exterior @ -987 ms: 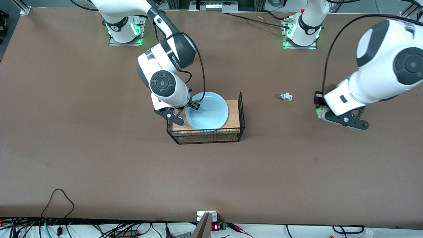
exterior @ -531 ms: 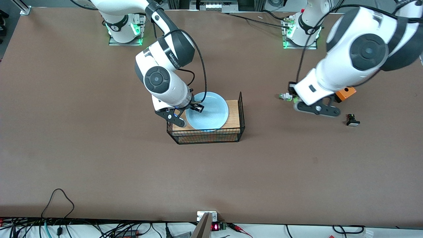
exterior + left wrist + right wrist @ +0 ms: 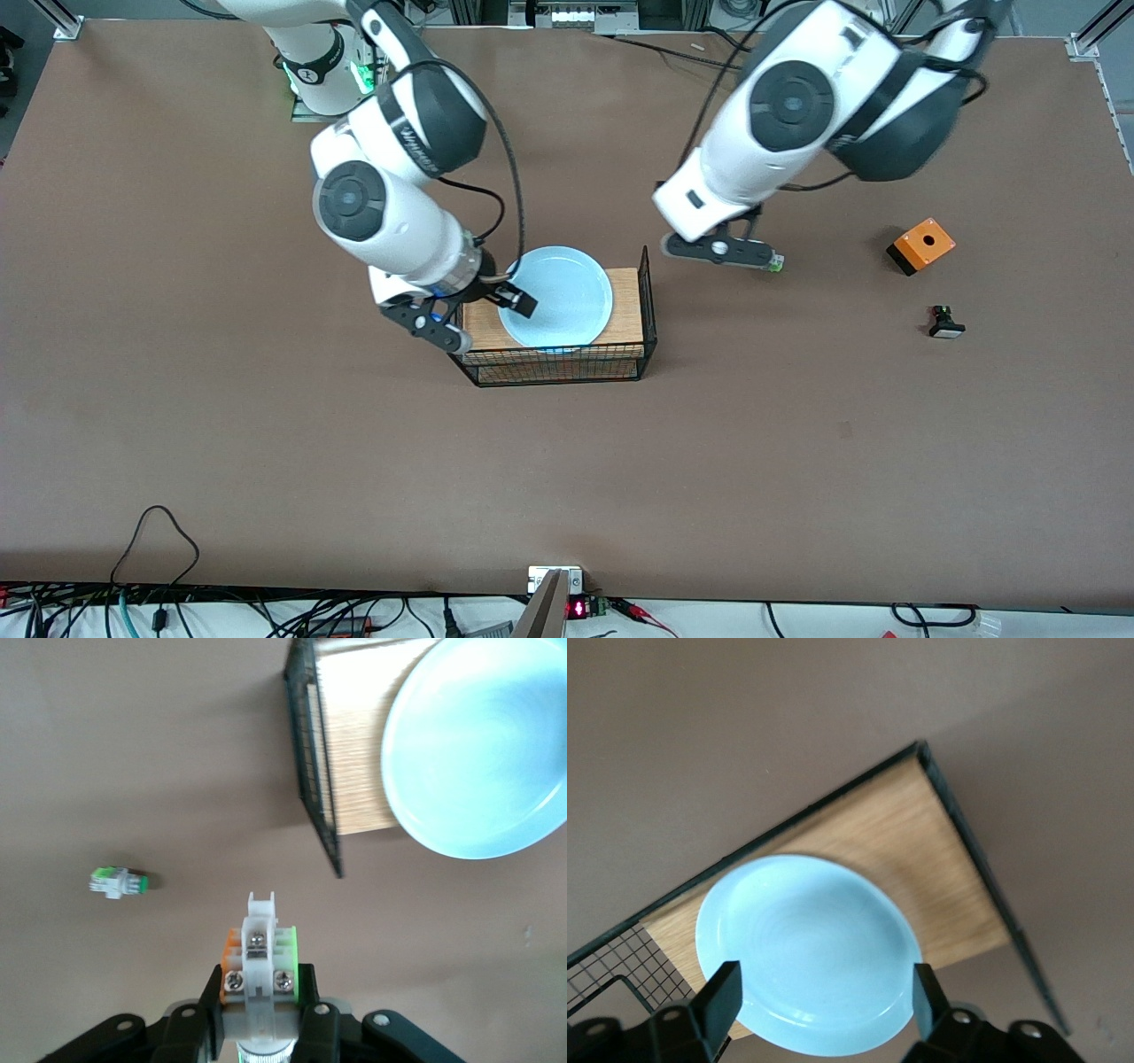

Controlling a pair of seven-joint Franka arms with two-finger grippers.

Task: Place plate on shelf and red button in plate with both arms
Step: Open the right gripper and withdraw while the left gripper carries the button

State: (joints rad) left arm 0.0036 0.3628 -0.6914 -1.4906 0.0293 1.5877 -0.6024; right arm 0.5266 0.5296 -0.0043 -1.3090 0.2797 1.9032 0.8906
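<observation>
The light blue plate (image 3: pixel 563 297) lies on a wooden board in a black wire basket (image 3: pixel 645 292). It also shows in the right wrist view (image 3: pixel 806 948) and the left wrist view (image 3: pixel 483 744). My right gripper (image 3: pixel 500 301) (image 3: pixel 826 985) is open and empty over the plate's rim at the right arm's end. My left gripper (image 3: pixel 718 250) (image 3: pixel 260 985) is shut on the red button (image 3: pixel 261 948), which has a white body with green and orange side tabs. Its cap is hidden. The gripper holds it over bare table beside the basket.
A white switch with green tabs (image 3: pixel 776 263) (image 3: pixel 118 883) lies on the table by my left gripper. An orange box (image 3: pixel 921 246) and a black-bodied switch with a white cap (image 3: pixel 945 323) sit toward the left arm's end. Cables run along the near edge.
My left arm has swung from its end of the table to beside the basket, carrying the switch and uncovering the orange box and black switch. My right gripper has risen and opened.
</observation>
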